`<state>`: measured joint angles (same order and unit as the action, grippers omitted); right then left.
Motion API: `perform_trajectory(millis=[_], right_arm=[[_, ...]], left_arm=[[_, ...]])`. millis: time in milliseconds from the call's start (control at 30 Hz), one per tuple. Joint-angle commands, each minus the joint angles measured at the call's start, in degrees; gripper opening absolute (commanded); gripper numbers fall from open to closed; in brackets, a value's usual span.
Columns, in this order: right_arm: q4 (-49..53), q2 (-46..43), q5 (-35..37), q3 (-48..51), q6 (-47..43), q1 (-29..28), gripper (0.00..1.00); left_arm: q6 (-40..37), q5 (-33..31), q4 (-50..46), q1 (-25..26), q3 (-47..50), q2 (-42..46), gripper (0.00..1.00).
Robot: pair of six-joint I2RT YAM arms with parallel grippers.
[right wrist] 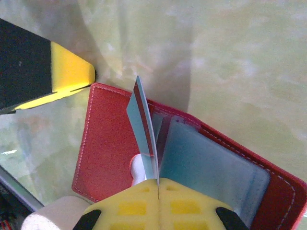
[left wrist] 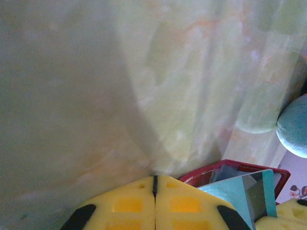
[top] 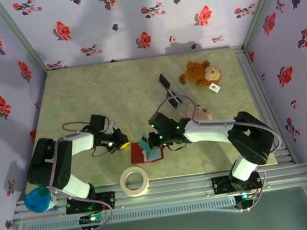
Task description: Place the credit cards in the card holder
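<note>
Pinching a teal card (right wrist: pixel 143 127), the right claw (right wrist: pixel 157 181) hangs over the card holder (right wrist: pixel 103 143).

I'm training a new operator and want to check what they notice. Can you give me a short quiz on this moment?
1. True or false: the right gripper is shut on a teal card held on edge.
2. The card holder lies: A) folded shut, B) open on the table, C) standing on its edge.
3. Fill in: the left gripper, holding nothing, is ____.
Key: 1 true; 2 B; 3 shut.
</note>
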<state>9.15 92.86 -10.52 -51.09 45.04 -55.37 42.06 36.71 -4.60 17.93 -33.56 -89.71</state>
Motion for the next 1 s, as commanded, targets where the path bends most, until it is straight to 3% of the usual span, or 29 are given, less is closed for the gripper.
perform_trajectory(millis=[0, 267, 433, 633, 767, 967], right_arm=[[3.1, -1.7, 3.6, 1.8, -1.9, 0.5, 0.00], [3.5, -0.9, 2.9, 0.9, -3.0, 0.5, 0.00], [2.7, 0.5, 3.0, 1.3, -2.3, 0.4, 0.00], [0.4, -1.6, 3.4, 2.6, -1.7, 0.4, 0.00], [-1.6, -2.4, 1.3, 2.7, -1.2, 0.5, 0.00], [-6.8, -3.2, -1.0, 4.8, 1.2, 0.7, 0.00]], left_arm=[[0.8, -4.0, 4.2, 2.4, -3.1, -1.9, 0.08], [-2.3, -6.1, -7.7, 1.8, -6.4, 5.4, 0.12], [-0.7, -5.7, -12.0, 4.5, -6.1, 10.0, 0.12], [8.4, 0.2, 2.5, 10.1, 0.3, 9.9, 0.18], [10.4, -3.8, 3.7, 13.2, 2.4, 12.0, 0.19], [11.2, -3.5, 8.0, 13.7, 6.0, 11.3, 0.23]])
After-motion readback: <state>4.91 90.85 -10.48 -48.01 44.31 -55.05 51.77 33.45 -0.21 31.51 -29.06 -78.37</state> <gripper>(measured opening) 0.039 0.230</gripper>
